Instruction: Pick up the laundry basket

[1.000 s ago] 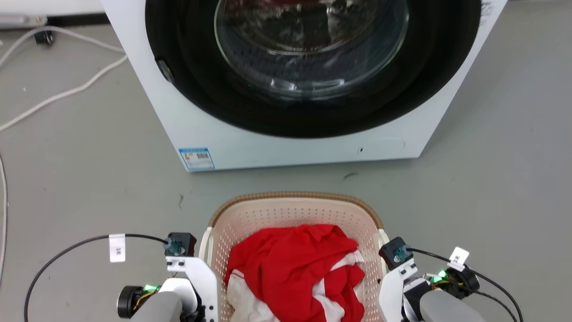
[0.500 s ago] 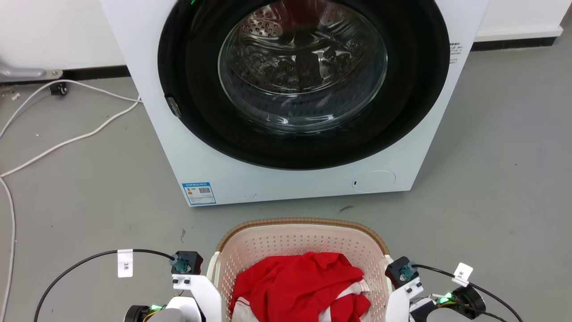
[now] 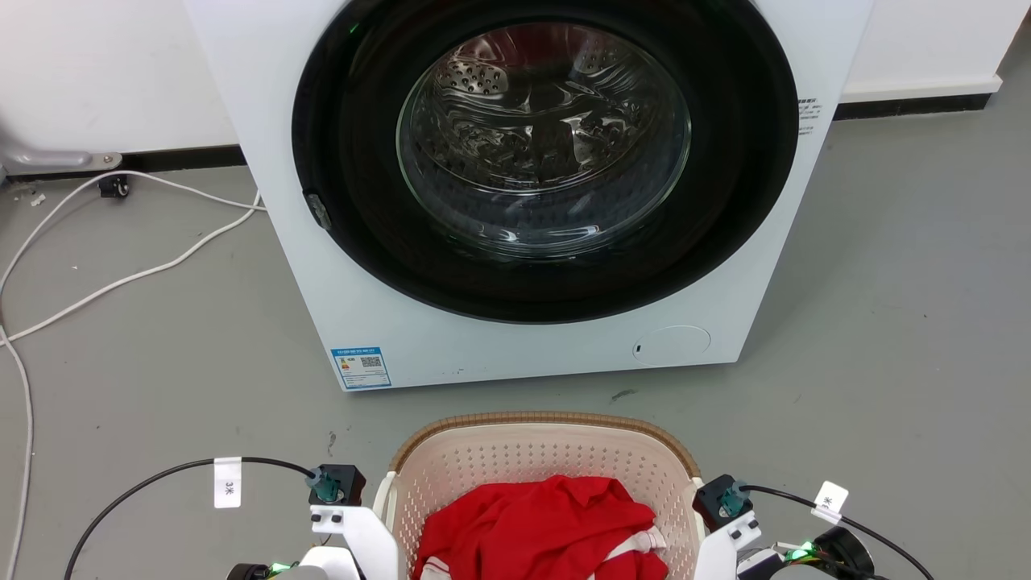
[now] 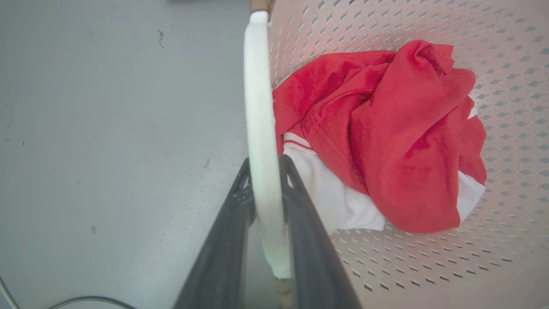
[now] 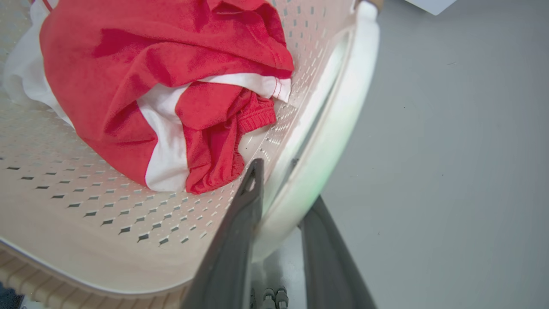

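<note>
The laundry basket (image 3: 544, 420), cream perforated plastic with a brown woven-look rim, sits at the bottom middle of the head view in front of a washing machine. A red and white garment (image 3: 540, 524) lies inside it. In the left wrist view my left gripper (image 4: 265, 165) is shut on the basket's white left handle (image 4: 257, 98), one dark finger on each side. My right gripper (image 5: 285, 184) is likewise shut on the white right handle (image 5: 343, 116). In the head view both wrists flank the basket, and the fingers are hidden below the frame.
A white front-loading washing machine (image 3: 362, 266) with a closed round glass door (image 3: 544, 145) stands just beyond the basket. White cables (image 3: 121, 278) trail over the grey floor at the left. Grey floor spreads on both sides of the basket.
The head camera has moved: the washing machine now shows more fully and lower in the picture, and the wall appears behind it. The basket keeps its place between my two wrists.
</note>
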